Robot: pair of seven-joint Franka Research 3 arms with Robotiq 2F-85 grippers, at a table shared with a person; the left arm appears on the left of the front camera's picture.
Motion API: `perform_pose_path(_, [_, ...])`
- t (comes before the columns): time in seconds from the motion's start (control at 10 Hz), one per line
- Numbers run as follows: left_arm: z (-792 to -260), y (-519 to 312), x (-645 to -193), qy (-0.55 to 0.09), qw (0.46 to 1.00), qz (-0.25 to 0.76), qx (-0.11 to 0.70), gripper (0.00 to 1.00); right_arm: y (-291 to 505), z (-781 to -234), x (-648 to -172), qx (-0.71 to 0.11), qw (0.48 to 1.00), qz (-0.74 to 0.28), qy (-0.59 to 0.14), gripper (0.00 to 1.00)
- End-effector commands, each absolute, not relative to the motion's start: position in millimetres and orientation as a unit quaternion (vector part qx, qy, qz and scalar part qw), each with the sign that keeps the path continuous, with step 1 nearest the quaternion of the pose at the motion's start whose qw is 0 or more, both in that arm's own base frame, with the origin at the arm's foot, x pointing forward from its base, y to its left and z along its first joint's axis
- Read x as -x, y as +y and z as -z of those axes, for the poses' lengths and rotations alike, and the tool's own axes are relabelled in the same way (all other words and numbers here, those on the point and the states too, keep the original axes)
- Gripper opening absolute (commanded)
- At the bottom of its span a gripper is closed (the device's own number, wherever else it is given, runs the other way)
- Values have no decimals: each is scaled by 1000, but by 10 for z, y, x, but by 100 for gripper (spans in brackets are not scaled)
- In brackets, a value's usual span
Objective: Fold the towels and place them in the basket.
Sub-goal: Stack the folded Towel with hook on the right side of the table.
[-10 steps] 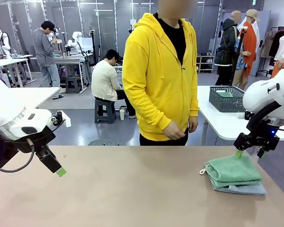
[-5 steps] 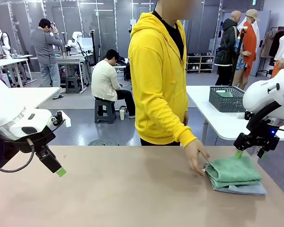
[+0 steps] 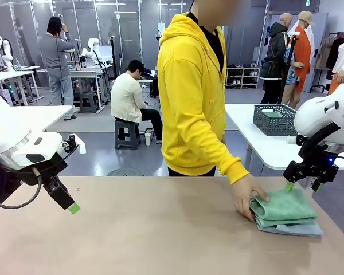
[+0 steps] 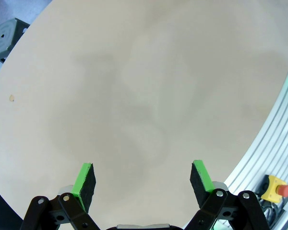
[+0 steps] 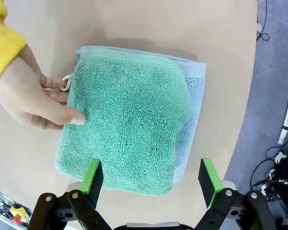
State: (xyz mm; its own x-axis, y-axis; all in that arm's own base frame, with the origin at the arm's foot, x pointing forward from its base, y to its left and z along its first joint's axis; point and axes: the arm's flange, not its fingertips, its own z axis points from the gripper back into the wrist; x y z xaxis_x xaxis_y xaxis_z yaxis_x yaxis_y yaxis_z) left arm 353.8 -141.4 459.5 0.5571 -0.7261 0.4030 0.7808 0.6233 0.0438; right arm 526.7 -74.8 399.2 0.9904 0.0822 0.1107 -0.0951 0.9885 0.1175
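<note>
A folded sea-green towel (image 3: 284, 206) (image 5: 129, 120) lies on top of a folded grey-blue towel (image 3: 295, 228) (image 5: 194, 96) at the table's right end. The person's hand (image 3: 249, 197) (image 5: 31, 103) grips the stack's left edge, thumb on the green cloth. My right gripper (image 3: 301, 184) (image 5: 151, 177) hovers open just above the stack's far side, holding nothing. My left gripper (image 3: 73, 207) (image 4: 143, 179) hangs open over bare table at the left. The dark grey basket (image 3: 274, 120) stands on a white table behind, with a green cloth inside.
The person in a yellow hoodie (image 3: 198, 91) stands at the far side, leaning toward the stack. The tan table (image 3: 160, 235) stretches between both arms. The table's right edge (image 5: 254, 72) runs close beside the towels.
The person turned and reached down; the hand went from the waist to the table, then onto the stack's left edge. Both arms stayed still.
</note>
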Motion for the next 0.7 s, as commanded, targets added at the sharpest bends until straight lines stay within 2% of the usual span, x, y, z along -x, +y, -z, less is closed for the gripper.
perform_pose_path(0.0, [-4586, -1438, -3525, -196, 882, 424, 60, 100, -774, -3984, -5265, -63, 996, -46, -52, 100])
perform_pose_path(0.6, [-4595, -1414, -3538, -195, 880, 428, 70, 100, -748, -3992, -5267, -61, 996, -45, -53, 100])
